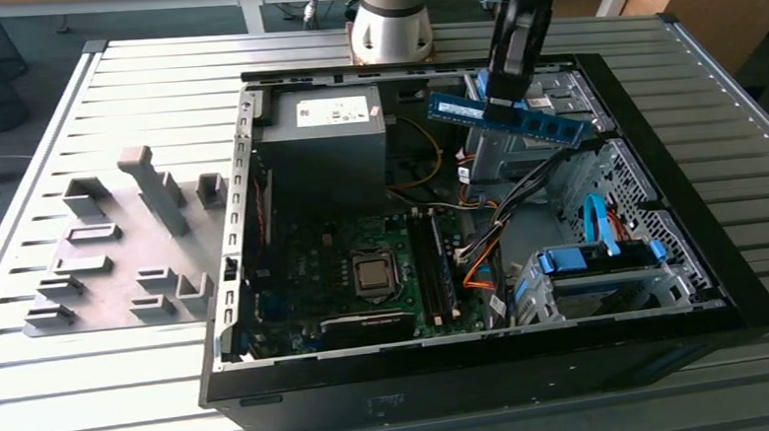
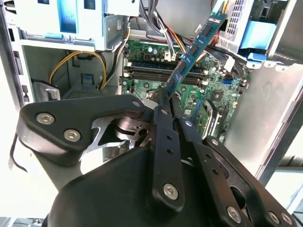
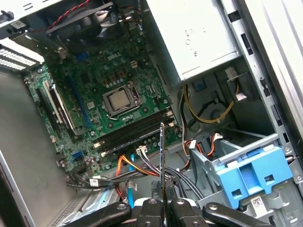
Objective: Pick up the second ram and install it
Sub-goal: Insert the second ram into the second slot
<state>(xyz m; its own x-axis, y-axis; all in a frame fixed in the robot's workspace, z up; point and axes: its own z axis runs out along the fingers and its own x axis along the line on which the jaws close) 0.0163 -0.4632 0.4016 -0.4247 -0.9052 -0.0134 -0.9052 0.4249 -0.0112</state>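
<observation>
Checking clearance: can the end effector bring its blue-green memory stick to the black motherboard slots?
Probably yes: the end effector grips the blue-green memory stick; black slots lie uncovered, orange cables nearby.

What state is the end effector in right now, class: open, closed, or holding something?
End effector: closed on the second ram, holding it in the air over the open computer case.

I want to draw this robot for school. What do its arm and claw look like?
The arm has a round silver-grey base and a black upper part. Its claw is matt black: two thin flat fingers with small holes, joined to chunky rounded links by shiny silver screws.
</observation>
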